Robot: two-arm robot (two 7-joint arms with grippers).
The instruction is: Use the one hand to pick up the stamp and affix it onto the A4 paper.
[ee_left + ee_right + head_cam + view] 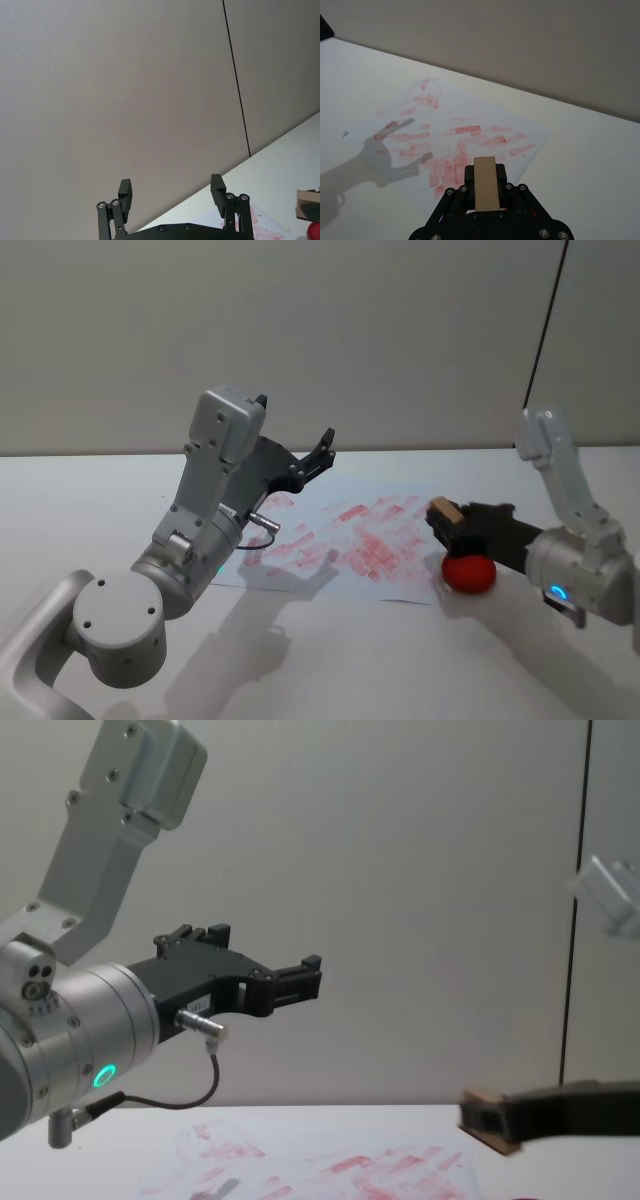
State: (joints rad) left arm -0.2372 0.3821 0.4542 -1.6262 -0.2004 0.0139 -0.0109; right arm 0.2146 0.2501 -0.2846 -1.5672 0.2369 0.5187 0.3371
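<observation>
Head view: the right gripper reached in from the right on its silver-grey arm with the blue-lit ring, held above the table at the right edge of the paper. Its jaws were clamped on the stamp, the light-brown block sitting at the fingertips. A red round object lay on the table just below the gripper, at the paper's right corner. The left gripper was raised above the paper's left part, jaws spread and holding nothing. Bare table surrounded the sheet on all sides.

Left wrist view: the left gripper pointed toward the wall, its two fingers well apart with nothing between them. The stamp appeared at the frame's edge.

Right wrist view: the stamp stood gripped between the black fingers, over the near edge of the paper, whose surface carried many red prints.

Chest view: the left gripper was held high and level, well clear of the table. The right gripper entered from the right, low above the paper, with the stamp at its tip, apart from the sheet.
</observation>
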